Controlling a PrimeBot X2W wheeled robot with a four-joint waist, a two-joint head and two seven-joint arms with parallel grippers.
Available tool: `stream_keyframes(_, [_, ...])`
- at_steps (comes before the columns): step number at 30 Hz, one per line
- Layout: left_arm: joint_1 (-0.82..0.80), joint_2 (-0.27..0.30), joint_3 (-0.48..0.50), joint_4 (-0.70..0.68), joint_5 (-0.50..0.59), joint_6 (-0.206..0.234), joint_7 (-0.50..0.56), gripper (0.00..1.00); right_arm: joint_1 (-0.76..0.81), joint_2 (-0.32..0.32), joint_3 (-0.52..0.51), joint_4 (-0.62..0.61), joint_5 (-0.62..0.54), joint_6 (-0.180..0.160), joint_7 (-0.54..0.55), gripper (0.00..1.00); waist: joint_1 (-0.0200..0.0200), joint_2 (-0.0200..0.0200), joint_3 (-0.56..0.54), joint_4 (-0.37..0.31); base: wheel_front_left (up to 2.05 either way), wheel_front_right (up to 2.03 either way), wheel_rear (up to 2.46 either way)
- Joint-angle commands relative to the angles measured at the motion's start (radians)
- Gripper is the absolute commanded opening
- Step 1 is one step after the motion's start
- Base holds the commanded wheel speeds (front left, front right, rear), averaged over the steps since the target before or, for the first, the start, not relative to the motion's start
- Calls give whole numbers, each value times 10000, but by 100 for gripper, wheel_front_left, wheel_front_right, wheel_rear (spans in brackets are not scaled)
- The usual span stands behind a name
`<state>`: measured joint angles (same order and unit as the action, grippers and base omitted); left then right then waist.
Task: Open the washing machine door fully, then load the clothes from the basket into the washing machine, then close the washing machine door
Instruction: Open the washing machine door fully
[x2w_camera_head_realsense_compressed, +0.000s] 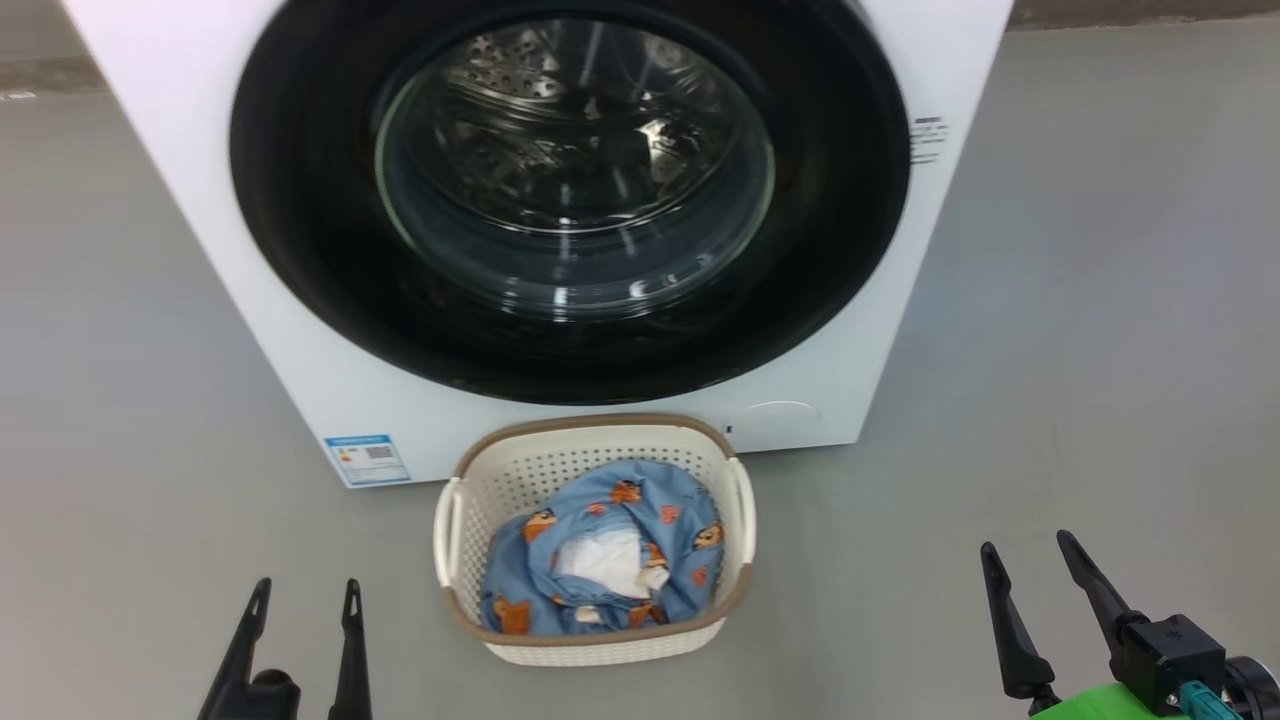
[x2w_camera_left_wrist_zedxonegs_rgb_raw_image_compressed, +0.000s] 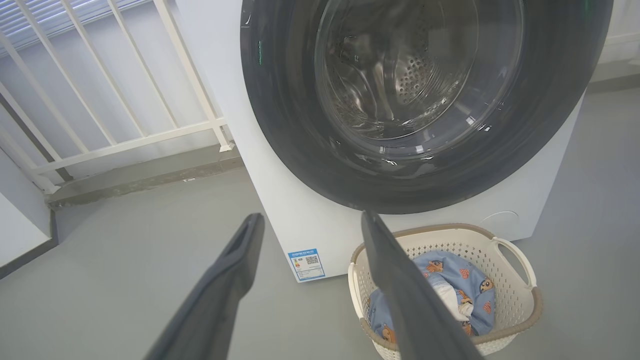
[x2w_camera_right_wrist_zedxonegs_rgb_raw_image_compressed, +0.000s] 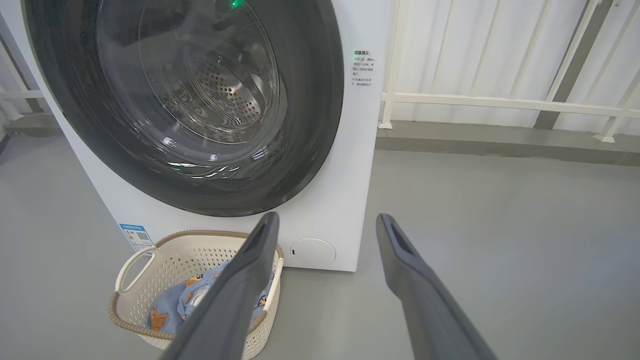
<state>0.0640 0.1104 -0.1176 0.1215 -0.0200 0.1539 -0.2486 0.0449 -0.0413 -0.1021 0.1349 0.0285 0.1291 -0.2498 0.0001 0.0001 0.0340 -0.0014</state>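
Observation:
The white washing machine (x2w_camera_head_realsense_compressed: 300, 330) stands ahead with its round black door (x2w_camera_head_realsense_compressed: 300, 220) shut flat against the front, the steel drum showing through the glass. On the floor just in front sits the cream basket (x2w_camera_head_realsense_compressed: 520, 470) holding the blue printed clothes (x2w_camera_head_realsense_compressed: 600, 560). My left gripper (x2w_camera_head_realsense_compressed: 305, 595) is open at the lower left, left of the basket. At the lower right my right gripper (x2w_camera_head_realsense_compressed: 1030, 545) is open too, well right of the basket. Both hold nothing. The wrist views show the door (x2w_camera_left_wrist_zedxonegs_rgb_raw_image_compressed: 280, 125) (x2w_camera_right_wrist_zedxonegs_rgb_raw_image_compressed: 310, 100), the basket (x2w_camera_left_wrist_zedxonegs_rgb_raw_image_compressed: 515, 305) (x2w_camera_right_wrist_zedxonegs_rgb_raw_image_compressed: 165, 265) and the clothes (x2w_camera_left_wrist_zedxonegs_rgb_raw_image_compressed: 450, 272) (x2w_camera_right_wrist_zedxonegs_rgb_raw_image_compressed: 170, 310).
Grey floor (x2w_camera_head_realsense_compressed: 1080, 350) spreads on both sides of the machine. A white railing (x2w_camera_left_wrist_zedxonegs_rgb_raw_image_compressed: 125, 135) (x2w_camera_right_wrist_zedxonegs_rgb_raw_image_compressed: 500, 100) on a low concrete kerb runs behind it. A blue label sticker (x2w_camera_head_realsense_compressed: 367, 458) and a round flap (x2w_camera_right_wrist_zedxonegs_rgb_raw_image_compressed: 313, 252) sit low on the machine's front.

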Motion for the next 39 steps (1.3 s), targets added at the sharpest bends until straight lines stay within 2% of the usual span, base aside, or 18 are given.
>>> stream_keyframes(1, [-283,50,358,-311,96,-14,-132,100,-137,-99,269,-242,18,16,-120,100,0,-1,25,-10,119,119,-238])
stream_keyframes(8, [-310,11,355,-365,117,-15,-132,100,-155,-96,259,-229,43,16,-120,100,0,-1,80,-21,123,123,-246])
stream_keyframes(17, [-271,-205,674,-575,-103,-276,-132,100,-171,-94,247,-249,80,16,-120,100,0,-1,123,2,88,88,-177])
stream_keyframes(37, [-233,-443,911,-491,20,-542,-132,100,-272,-91,181,-395,214,16,-120,100,0,-1,149,-12,9,9,-18])
stream_keyframes(38, [-236,-449,915,-495,25,-547,-132,100,-273,-91,181,-397,236,16,-120,83,0,-1,152,-11,0,0,0])
stream_keyframes(39, [-240,-455,919,-499,28,-551,-132,100,-277,-90,178,-404,265,16,-120,47,0,-1,150,-9,0,0,0])
